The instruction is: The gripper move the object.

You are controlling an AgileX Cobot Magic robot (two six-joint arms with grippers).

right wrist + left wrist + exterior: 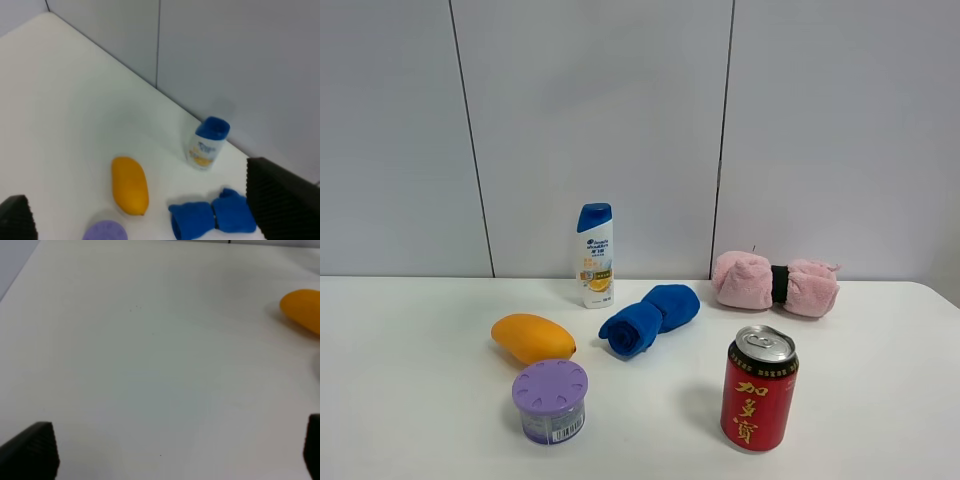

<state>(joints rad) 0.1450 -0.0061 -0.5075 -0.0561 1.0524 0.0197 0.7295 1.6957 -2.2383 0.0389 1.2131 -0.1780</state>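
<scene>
White table (410, 400), mango (532, 338) lying free, left gripper (180, 450) and right gripper (145, 220) spread wide (both empty)

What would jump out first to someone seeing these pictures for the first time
The red can stands tall at the front right of the white table, the brightest thing there. Left of centre lies the orange mango, with a purple-lidded tub just in front of it and a rolled blue cloth to its right. At the back, a white shampoo bottle stands upright and a pink cloth roll lies to the right.
</scene>
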